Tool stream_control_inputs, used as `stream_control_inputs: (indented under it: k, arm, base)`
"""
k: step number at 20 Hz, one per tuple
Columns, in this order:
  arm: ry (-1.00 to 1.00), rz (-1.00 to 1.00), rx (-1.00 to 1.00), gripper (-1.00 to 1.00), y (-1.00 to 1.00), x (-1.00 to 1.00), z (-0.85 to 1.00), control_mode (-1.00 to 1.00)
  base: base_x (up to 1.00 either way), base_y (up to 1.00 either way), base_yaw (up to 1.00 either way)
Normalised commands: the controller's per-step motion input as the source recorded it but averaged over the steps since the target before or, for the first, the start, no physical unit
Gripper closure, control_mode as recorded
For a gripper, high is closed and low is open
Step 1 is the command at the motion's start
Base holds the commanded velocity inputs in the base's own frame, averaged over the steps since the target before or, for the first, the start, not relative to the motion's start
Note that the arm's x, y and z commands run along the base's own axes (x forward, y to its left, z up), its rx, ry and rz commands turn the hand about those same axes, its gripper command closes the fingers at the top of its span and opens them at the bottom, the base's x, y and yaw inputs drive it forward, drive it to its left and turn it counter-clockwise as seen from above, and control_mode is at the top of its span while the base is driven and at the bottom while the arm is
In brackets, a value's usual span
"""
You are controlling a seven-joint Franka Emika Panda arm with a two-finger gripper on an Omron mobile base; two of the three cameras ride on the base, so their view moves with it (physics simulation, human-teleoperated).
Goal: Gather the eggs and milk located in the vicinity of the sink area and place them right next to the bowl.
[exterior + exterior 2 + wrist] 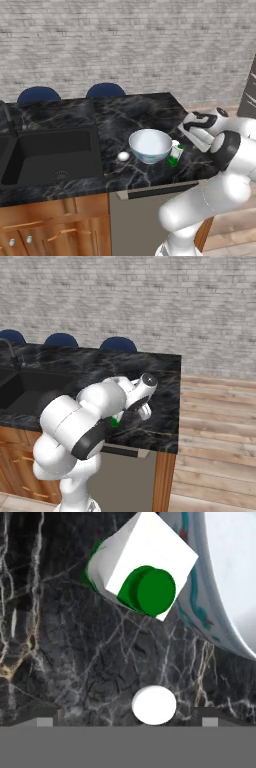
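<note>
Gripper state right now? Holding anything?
Gripper: open and holding nothing, jaws wide apart above the black marble counter, near the white carton with a green cap.

White egg (123, 156), green-and-white milk (175, 154), pale blue bowl (150, 145), black marble counter (135, 115).

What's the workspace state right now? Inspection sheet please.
Surface: black marble counter, sink recessed at its left.
Job's things: bowl; egg close on its sink side; milk upright by its other side.
Clutter: small white round thing between the jaws in the hand view, cannot tell what.
Grippers: gripper, jaws open, holding nothing, near the milk.
Cables: nothing seen.
Surroundings: brick wall, blue chairs, wood cabinets.
</note>
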Motion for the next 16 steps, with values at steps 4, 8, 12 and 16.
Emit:
stream_control_inputs:
  k: [4,8,12,16]
  arm:
    - [0.1,0.06,0.0,-1.0,0.0,0.4,0.0,-1.0]
    - [0.1,0.07,0.0,-1.0,0.0,0.41,0.0,-1.0]
    - [0.1,0.08,0.0,-1.0,0.0,0.34,-0.04,-1.0]
    - [0.07,0.09,0.0,-1.0,0.0,0.24,-0.14,-1.0]
  base:
    - [0.0,0.0,0.0]
    - [0.0,0.0,0.0]
    - [0.0,0.0,0.0]
    - [0.0,0.0,0.0]
